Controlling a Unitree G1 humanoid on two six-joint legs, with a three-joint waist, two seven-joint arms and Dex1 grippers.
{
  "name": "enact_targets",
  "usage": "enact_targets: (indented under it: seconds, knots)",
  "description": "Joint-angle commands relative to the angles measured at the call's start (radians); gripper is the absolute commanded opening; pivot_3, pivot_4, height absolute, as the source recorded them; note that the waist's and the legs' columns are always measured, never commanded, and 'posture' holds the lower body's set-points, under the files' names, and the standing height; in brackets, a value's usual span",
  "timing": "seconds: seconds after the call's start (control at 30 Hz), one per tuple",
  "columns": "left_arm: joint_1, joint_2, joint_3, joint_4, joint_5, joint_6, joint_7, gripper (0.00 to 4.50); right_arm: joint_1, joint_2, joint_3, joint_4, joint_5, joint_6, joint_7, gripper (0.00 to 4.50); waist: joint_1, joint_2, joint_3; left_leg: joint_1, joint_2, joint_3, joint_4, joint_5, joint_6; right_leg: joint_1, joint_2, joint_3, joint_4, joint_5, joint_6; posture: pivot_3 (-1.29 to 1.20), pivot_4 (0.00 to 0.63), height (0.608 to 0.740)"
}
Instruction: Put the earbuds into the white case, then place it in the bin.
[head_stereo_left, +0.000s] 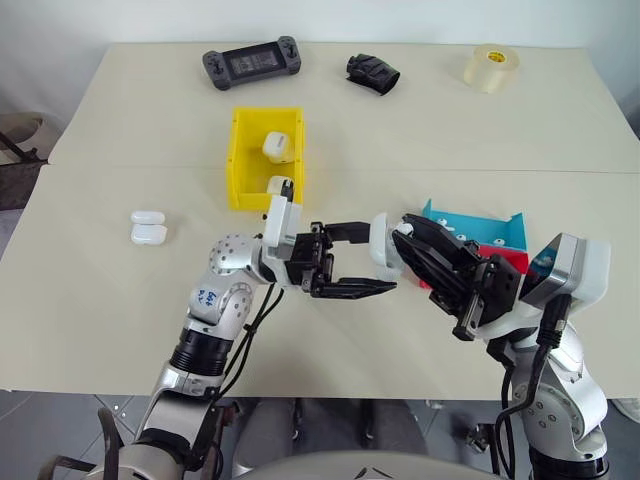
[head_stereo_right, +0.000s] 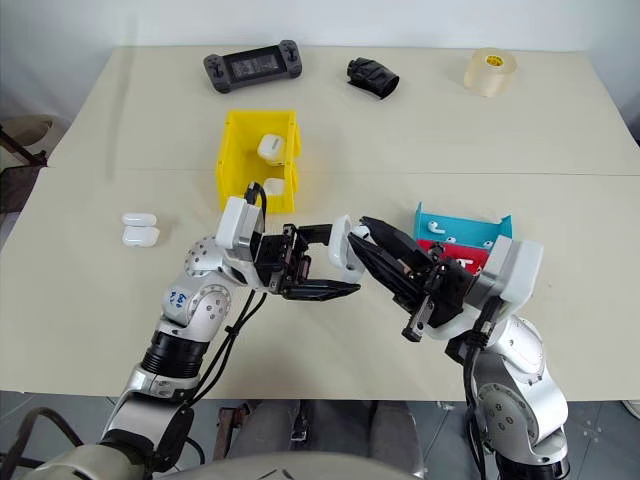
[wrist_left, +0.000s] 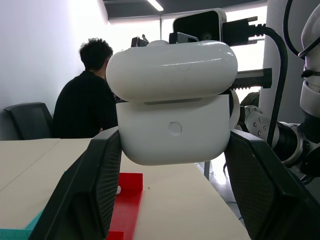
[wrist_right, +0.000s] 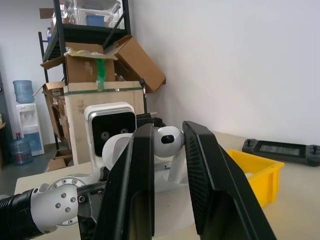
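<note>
- I see my left gripper (head_stereo_left: 372, 258) clamped on the white case (wrist_left: 175, 107), one black finger on each side of its lower half; the lid stands ajar above the body.
- My right gripper (wrist_right: 167, 142) meets it from the opposite side, its two fingers pinching a white earbud between them.
- Only my left gripper holds this one case in the air above the table (head_stereo_left: 120, 300), between my two arms.
- Just beyond the right gripper lie two low trays, one teal tray (head_stereo_right: 470, 226) and one red tray (head_stereo_right: 470, 255), touching each other; I can make out tiny white earbuds (head_stereo_right: 447, 240) on them, but I cannot count them for certain.
- Beyond the left gripper stands one yellow bin (head_stereo_left: 242, 160), with two white cases (head_stereo_left: 277, 146) inside it.
- Well out to the left gripper's outer side rests one more white case (head_stereo_left: 148, 226), lying open.
- At the far edge of the table I count one handheld game console (head_stereo_left: 252, 66), one black crumpled object (head_stereo_left: 373, 73) and one roll of tape (head_stereo_left: 491, 67).
- In the left wrist view, one person (wrist_left: 82, 100) in dark clothing sits with their back to me.
</note>
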Motion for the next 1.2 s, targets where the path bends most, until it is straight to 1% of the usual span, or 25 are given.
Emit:
enact_targets:
  seconds: [0.03, 0.23, 0.63, 0.77, 0.97, 1.2]
  knots:
    - [-0.032, -0.013, 0.038, -0.035, -0.029, -0.01, 0.024, 2.75, -0.015, -0.013, -0.009, 0.009, 0.006, 0.005, 0.004, 0.49, 0.0, 0.0, 0.0, 0.0, 0.0, 0.0, 0.0, 0.0, 0.0, 0.0, 0.0, 0.0, 0.0, 0.0, 0.0, 0.0, 0.15, 0.74]
    - [-0.027, -0.012, 0.033, -0.043, -0.032, -0.006, 0.021, 2.75, -0.062, 0.003, 0.004, 0.034, -0.002, 0.0, -0.004, 0.49, 0.0, 0.0, 0.0, 0.0, 0.0, 0.0, 0.0, 0.0, 0.0, 0.0, 0.0, 0.0, 0.0, 0.0, 0.0, 0.0, 0.15, 0.74]
    - [-0.021, -0.004, 0.033, -0.049, -0.034, 0.005, 0.003, 2.75, -0.09, 0.018, 0.021, 0.095, -0.027, -0.038, 0.033, 0.49, 0.0, 0.0, 0.0, 0.0, 0.0, 0.0, 0.0, 0.0, 0.0, 0.0, 0.0, 0.0, 0.0, 0.0, 0.0, 0.0, 0.15, 0.74]
    - [-0.012, 0.005, 0.03, -0.058, -0.044, 0.019, -0.012, 2.75, -0.094, 0.003, 0.024, 0.102, -0.038, -0.036, 0.052, 0.49, 0.0, 0.0, 0.0, 0.0, 0.0, 0.0, 0.0, 0.0, 0.0, 0.0, 0.0, 0.0, 0.0, 0.0, 0.0, 0.0, 0.15, 0.74]
    - [-0.012, -0.009, 0.035, -0.054, -0.042, 0.01, -0.01, 2.75, -0.085, -0.029, 0.018, 0.127, -0.048, -0.026, 0.088, 0.49, 0.0, 0.0, 0.0, 0.0, 0.0, 0.0, 0.0, 0.0, 0.0, 0.0, 0.0, 0.0, 0.0, 0.0, 0.0, 0.0, 0.15, 0.74]
    - [-0.012, -0.029, 0.05, -0.044, -0.035, -0.007, 0.01, 2.75, -0.08, -0.084, -0.033, 0.129, 0.015, 0.014, 0.104, 0.49, 0.0, 0.0, 0.0, 0.0, 0.001, 0.0, 0.0, 0.0, 0.0, 0.0, 0.0, 0.0, 0.0, 0.0, 0.0, 0.0, 0.15, 0.74]
